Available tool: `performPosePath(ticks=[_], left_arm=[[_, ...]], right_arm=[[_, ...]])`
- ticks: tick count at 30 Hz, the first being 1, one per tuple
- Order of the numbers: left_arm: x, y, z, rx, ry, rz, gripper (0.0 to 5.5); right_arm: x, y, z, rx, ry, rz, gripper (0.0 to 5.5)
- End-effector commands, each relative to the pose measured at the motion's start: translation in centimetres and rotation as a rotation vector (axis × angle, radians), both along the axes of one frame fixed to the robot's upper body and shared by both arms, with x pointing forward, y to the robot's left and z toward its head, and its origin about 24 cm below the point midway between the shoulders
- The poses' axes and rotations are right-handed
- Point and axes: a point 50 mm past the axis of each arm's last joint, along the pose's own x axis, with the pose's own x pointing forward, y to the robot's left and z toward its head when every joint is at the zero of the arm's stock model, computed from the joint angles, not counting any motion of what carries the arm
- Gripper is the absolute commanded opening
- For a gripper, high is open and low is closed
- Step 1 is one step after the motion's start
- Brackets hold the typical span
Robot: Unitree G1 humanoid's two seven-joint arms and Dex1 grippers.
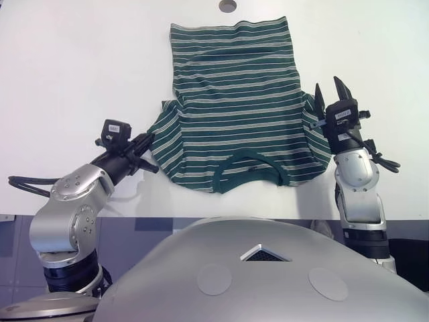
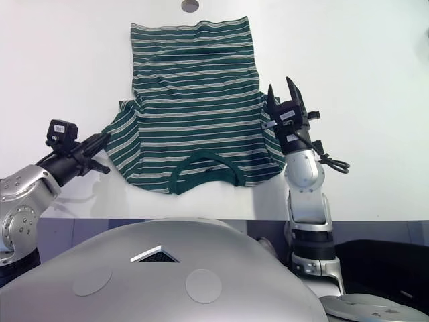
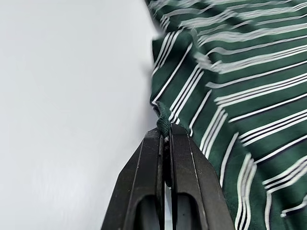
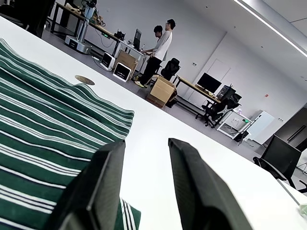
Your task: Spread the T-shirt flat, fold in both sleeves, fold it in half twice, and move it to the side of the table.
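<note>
T-shirt [image 1: 231,100] sleeve edge, behind right end effector [image 1: 328,83]

There is one striped T-shirt [image 1: 231,100] on one white bench [image 1: 74,67]. The shirt has two sleeves, the left sleeve [image 1: 163,131] and the right sleeve [image 1: 316,144], and one collar [image 1: 249,156]. There are two tools, the left tool [image 1: 150,139] and the right tool [image 1: 329,89], each with two fingers. The bench has one round cap [image 1: 228,6].
</note>
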Motion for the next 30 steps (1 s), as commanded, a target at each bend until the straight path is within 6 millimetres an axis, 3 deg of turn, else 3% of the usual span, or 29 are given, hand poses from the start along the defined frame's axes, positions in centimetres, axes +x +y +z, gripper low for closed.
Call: performPosePath(ticks=[1, 10, 15, 18, 24, 26, 28, 30], left_arm=[[0.8, -0.8, 1.1, -0.003, -0.053, -0.138, 0.02], [-0.2, -3.8, -0.1, -0.131, 0.102, -0.483, 0.02], [0.1, -4.9, -1.1, -0.126, 0.128, -0.414, 0.02], [1.1, -6.1, -0.7, -0.151, 0.103, -0.402, 0.71], [2.9, -6.4, 2.0, -0.267, 0.066, -0.441, 1.53], [5.8, -5.2, 4.5, -0.358, -0.098, -0.356, 1.53], [8.8, -3.4, 7.1, -0.372, -0.353, -0.136, 1.56], [9.7, -2.0, 8.3, -0.351, -0.504, 0.027, 1.56]], right_arm=[[0.1, 0.1, 0.0, 0.003, -0.011, -0.011, 1.67], [0.6, 1.2, 0.0, 0.009, -0.019, 0.03, 1.67], [0.6, 1.0, 0.0, -0.016, 0.002, 0.081, 1.67], [0.6, 0.8, 0.0, -0.023, 0.008, 0.09, 1.67], [0.3, 0.2, 0.3, -0.003, -0.017, 0.056, 1.67], [-1.2, -0.4, 0.8, 0.06, -0.048, -0.015, 1.67], [-3.2, -0.9, 0.7, 0.17, -0.012, -0.13, 1.86], [-4.5, -0.9, 0.3, 0.256, 0.055, -0.2, 2.27]])
